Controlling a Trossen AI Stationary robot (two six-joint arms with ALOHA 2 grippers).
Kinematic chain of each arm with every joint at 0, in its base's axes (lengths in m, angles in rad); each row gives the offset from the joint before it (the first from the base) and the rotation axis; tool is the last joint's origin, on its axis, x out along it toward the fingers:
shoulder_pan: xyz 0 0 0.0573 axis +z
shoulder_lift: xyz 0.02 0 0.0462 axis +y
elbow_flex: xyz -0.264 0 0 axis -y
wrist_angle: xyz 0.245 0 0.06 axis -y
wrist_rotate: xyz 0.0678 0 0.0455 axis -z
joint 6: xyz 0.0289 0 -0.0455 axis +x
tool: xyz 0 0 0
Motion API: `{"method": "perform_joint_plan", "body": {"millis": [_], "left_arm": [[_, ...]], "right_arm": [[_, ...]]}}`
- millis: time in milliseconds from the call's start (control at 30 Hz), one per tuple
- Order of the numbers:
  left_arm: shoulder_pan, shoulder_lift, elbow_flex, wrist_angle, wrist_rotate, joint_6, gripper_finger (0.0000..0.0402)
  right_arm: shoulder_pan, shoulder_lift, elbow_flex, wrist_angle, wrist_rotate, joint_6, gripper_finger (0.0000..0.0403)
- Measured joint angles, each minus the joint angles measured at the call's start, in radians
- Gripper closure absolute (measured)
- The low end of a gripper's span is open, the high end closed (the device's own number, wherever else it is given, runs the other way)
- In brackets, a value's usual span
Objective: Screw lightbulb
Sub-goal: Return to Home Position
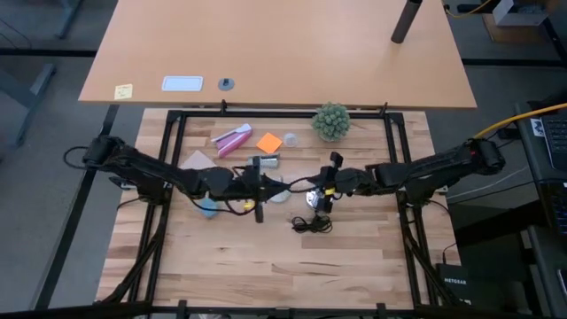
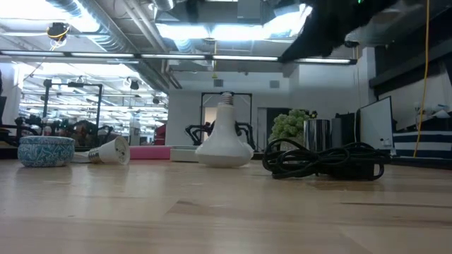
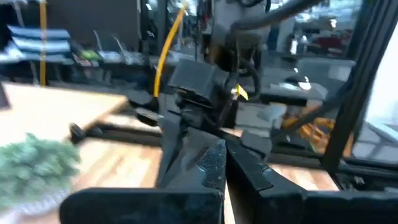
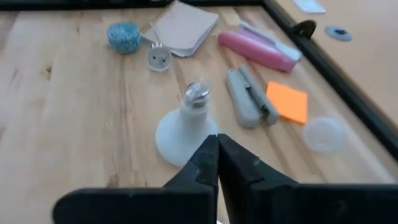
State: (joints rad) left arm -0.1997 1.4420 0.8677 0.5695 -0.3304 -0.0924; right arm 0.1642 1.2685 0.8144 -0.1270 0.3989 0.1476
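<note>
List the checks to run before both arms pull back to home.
1. lightbulb free of both grippers, standing dome-down with base up: ok.
2. right gripper shut and empty, close to the lightbulb: ok.
3. left gripper shut and empty: ok.
4. lightbulb seated in socket: not ok, they stand apart.
5. black cord clear of both arms: cannot tell.

Robotics laboratory, open-plan. Exposed ceiling ducts (image 2: pixel 70 8) and strip lights (image 2: pixel 212 32) ran overhead; further black-framed rigs (image 2: pixel 74 88) stood in the hall behind. Wooden worktable (image 1: pixel 266 266) sat within a black frame (image 1: pixel 266 113), beside a tan desk (image 1: pixel 292 44) and a trailing yellow cable (image 1: pixel 523 118).
</note>
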Motion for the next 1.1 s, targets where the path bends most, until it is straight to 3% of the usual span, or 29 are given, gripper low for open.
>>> {"method": "perform_joint_plan", "body": {"millis": [167,433,667,933,1100], "left_arm": [[-0.032,-0.139,0.0,-0.072,-0.078,0.09,0.04],[-0.089,-0.489,0.001,-0.351,-0.103,0.179,0.04],[-0.102,-0.704,0.001,-0.431,-0.103,0.178,0.04],[-0.102,-0.829,0.001,-0.448,-0.102,0.15,0.04],[-0.102,-0.895,0.001,-0.718,-0.102,0.098,0.04]], "right_arm": [[0.0,-0.116,0.111,-0.197,0.0,-0.027,0.0383],[0.0,-0.309,0.338,-0.604,0.001,-0.054,0.0382],[-0.001,-0.41,0.43,-0.623,0.001,-0.053,0.0382],[-0.001,-0.471,0.455,-0.672,-0.005,-0.07,0.0381],[-0.001,-0.528,0.379,-0.723,-0.141,-0.016,0.0381]]}}
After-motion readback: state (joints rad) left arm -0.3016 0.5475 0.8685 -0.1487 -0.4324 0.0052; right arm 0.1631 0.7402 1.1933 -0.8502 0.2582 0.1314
